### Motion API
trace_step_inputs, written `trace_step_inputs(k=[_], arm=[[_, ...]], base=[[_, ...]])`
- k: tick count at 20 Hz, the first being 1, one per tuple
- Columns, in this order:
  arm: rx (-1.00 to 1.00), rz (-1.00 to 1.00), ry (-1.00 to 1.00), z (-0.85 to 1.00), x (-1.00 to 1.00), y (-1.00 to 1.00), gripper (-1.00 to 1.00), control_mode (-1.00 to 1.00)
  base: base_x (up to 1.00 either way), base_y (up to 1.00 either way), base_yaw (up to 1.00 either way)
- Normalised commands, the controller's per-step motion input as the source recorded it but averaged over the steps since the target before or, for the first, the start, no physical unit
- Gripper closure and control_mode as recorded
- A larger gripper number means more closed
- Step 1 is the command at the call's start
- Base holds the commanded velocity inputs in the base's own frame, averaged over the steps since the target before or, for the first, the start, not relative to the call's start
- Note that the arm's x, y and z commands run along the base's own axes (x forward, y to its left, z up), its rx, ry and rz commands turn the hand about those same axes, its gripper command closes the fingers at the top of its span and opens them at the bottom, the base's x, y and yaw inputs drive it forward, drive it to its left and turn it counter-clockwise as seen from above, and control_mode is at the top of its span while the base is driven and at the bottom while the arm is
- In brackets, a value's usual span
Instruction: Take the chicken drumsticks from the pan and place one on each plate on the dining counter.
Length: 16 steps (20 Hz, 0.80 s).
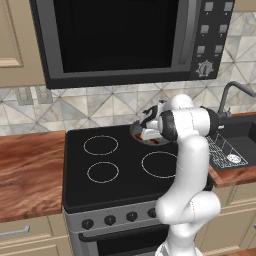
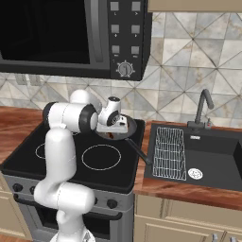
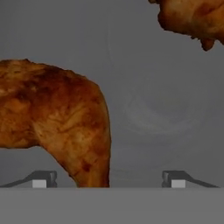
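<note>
Pan (image 2: 124, 132): dark, shallow, on the back right burner of the stove (image 1: 115, 165); handle points toward the sink (image 2: 208, 156).
Near drumstick (image 3: 57, 118): browned, lying on the pan floor; in the hand view its narrow end runs down between the two fingertips, closer to the left one.
Far drumstick (image 3: 192, 19): at the upper right corner of the hand view, well apart from the first, cut by the frame edge.
Gripper (image 3: 108, 179): low inside the pan, pointing down; both base views show the hand over the pan with the arm folded above the stove.
Fingers (image 3: 41, 179): spread wide, one either side of the near drumstick's end, not yet pinching it; whether the left one touches the meat cannot be told.
Step in hand: likely closing on the near drumstick.
Risk, off-centre grip: the meat sits toward the left finger, so closing may push it sideways across the smooth pan.
Risk, tapered end: a pinch on the thin, rounded end may let it slip or swing on lifting.
Risk, depth: fingers this low may scrape the pan floor and shift the pan.
</note>
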Motion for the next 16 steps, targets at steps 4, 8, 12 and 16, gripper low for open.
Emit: trace_step_inputs(k=[4, 8, 12, 16], arm=[[0.0, 0.0, 0.0, -0.18, 0.24, 0.0, -1.0, -1.0], [0.0, 0.0, 0.0, -0.19, 0.23, 0.0, -1.0, -1.0], [0.0, 0.0, 0.0, -0.2, 0.18, 0.0, 1.0, -1.0], [0.0, 0.0, 0.0, -0.22, 0.08, 0.0, 1.0, -1.0]], base=[[0.0, 0.0, 0.0], [0.0, 0.0, 0.0], [0.0, 0.0, 0.0], [0.0, 0.0, 0.0]])
